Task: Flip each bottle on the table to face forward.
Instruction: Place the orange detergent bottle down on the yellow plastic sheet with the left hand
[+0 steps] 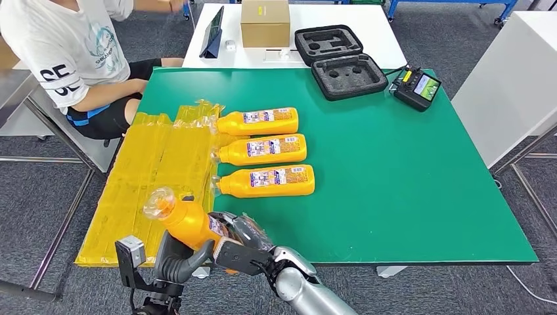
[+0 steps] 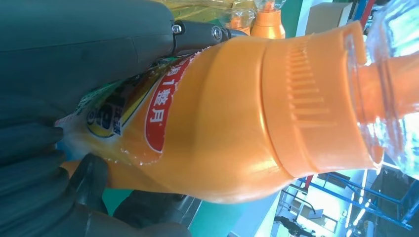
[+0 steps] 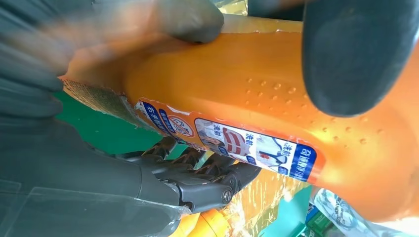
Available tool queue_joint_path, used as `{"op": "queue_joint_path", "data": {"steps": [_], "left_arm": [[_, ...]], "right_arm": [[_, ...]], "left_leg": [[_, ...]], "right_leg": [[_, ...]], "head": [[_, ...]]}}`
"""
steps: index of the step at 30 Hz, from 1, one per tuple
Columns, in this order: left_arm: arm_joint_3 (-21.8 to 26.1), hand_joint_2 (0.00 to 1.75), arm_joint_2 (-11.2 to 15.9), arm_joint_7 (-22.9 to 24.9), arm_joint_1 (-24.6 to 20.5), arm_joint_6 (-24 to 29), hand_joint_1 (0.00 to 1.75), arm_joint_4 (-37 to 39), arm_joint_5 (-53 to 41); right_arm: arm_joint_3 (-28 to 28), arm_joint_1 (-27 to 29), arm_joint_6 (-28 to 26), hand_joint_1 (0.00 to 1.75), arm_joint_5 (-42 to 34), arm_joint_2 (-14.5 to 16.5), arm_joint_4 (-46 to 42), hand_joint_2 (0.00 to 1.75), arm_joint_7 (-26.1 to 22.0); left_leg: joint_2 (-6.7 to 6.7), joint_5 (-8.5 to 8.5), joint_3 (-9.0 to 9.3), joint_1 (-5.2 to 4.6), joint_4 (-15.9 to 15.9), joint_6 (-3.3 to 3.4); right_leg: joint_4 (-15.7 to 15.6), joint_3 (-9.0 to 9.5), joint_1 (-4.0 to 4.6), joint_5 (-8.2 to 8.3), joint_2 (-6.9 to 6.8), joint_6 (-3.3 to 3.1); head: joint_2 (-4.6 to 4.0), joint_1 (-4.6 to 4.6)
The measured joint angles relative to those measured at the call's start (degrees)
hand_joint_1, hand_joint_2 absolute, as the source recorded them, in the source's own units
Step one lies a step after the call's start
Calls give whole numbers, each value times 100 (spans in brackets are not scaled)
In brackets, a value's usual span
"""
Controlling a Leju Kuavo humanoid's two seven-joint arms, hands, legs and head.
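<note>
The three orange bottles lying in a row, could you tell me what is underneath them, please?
The three orange bottles lie on the green table, their caps reaching the yellow plastic wrapping. Whatever lies directly beneath each bottle is covered.

- Our two arms come in low at the near edge, bent in so the hands meet in front of us.
- Our left hand [image 1: 178,261] is dark, with a thick grey thumb. It holds the orange bottle [image 1: 187,220] from below, and its fingers [image 2: 34,163] wrap round the bottle's body.
- Our right hand [image 1: 242,248] grips the bottom end of the same bottle. Its fingers [image 3: 358,54] press on the bottle's side.
- Our silver right arm [image 1: 309,292] slants up from the bottom edge to that hand.
</note>
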Motion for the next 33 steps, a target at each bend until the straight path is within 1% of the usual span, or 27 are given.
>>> {"op": "queue_joint_path", "data": {"steps": [2, 11, 12, 13, 15, 16, 17, 20, 24, 26, 29, 33], "left_arm": [[0, 175, 0, -1, 1, -3, 174, -2, -28], [-2, 175, 0, -5, 0, -16, 175, -4, -82], [-3, 175, 0, -9, 0, -24, 175, -7, -110], [-4, 175, 0, -15, -6, -31, 175, -10, -155], [-18, 175, 0, -34, -23, -42, 175, -24, -253], [-51, 175, -2, -48, -30, -45, 175, -39, -289], [-88, 175, -7, -64, -37, -49, 175, -57, -301], [-160, 175, -17, -106, -80, -53, 175, -87, -284], [-161, 175, -19, -125, -105, -51, 175, -96, -236], [-153, 175, -19, -132, -93, -44, 175, -114, -209], [-139, 175, -21, -165, -47, -21, 175, -195, -193], [-115, 175, -40, -203, -5, 12, 175, -295, -183]], "right_arm": [[-9, 1, 0, 175, 9, 3, 0, 175, 0], [-19, 1, 0, 175, 16, 7, -3, 175, -2], [-22, 1, 0, 164, 16, 8, -5, 175, -2], [-27, 3, 0, 120, 16, 9, -10, 175, -9], [-39, 18, -12, 33, 25, 11, -24, 87, -50], [-43, 57, -33, 0, -10, 15, -34, 44, -138], [-48, 107, -48, 0, -100, 19, -68, 0, -280], [-62, 214, -44, 0, -427, 25, -248, 0, -672], [-91, 257, 2, 0, -543, 20, -410, 0, -799], [-122, 320, 46, 0, -690, 4, -536, 0, -966], [-175, 474, 166, 0, -979, -50, -861, 0, -1222], [-219, 655, 306, 0, -1228, -135, -1308, 0, -1387]], "left_leg": [[0, 0, 2, 0, 0, 0], [1, 1, 4, 0, 0, 0], [1, 1, 4, 0, 0, 0], [2, 1, 4, 0, 0, 0], [2, 1, 3, 1, 0, 0], [2, 2, -4, 1, 0, 0], [1, 3, -12, 1, 1, 0], [1, 4, -30, 0, 2, 1], [0, 2, -34, 0, 2, 2], [0, 2, -38, 0, 2, 2], [0, 2, -42, -1, 2, 2], [-2, 1, -43, -1, 2, 3]], "right_leg": [[0, 2, 0, 1, 0, 0], [0, 4, 0, 1, 1, 0], [0, 4, 0, 1, 1, 0], [0, 4, 0, 1, 2, 1], [0, 4, 0, 2, 3, 1], [1, -1, 0, 2, 3, 1], [1, -7, 0, 2, 3, 1], [2, -21, 0, 3, 2, 3], [2, -24, 0, 2, 2, 3], [2, -27, 0, 2, 2, 3], [2, -29, 0, 1, 1, 3], [2, -30, 0, 1, 1, 3]], "head": [[0, 1], [0, 1], [0, 0], [0, -1], [0, -1], [0, 1], [0, 2], [0, 1], [0, 1], [0, 1], [0, 1], [0, 3]]}}
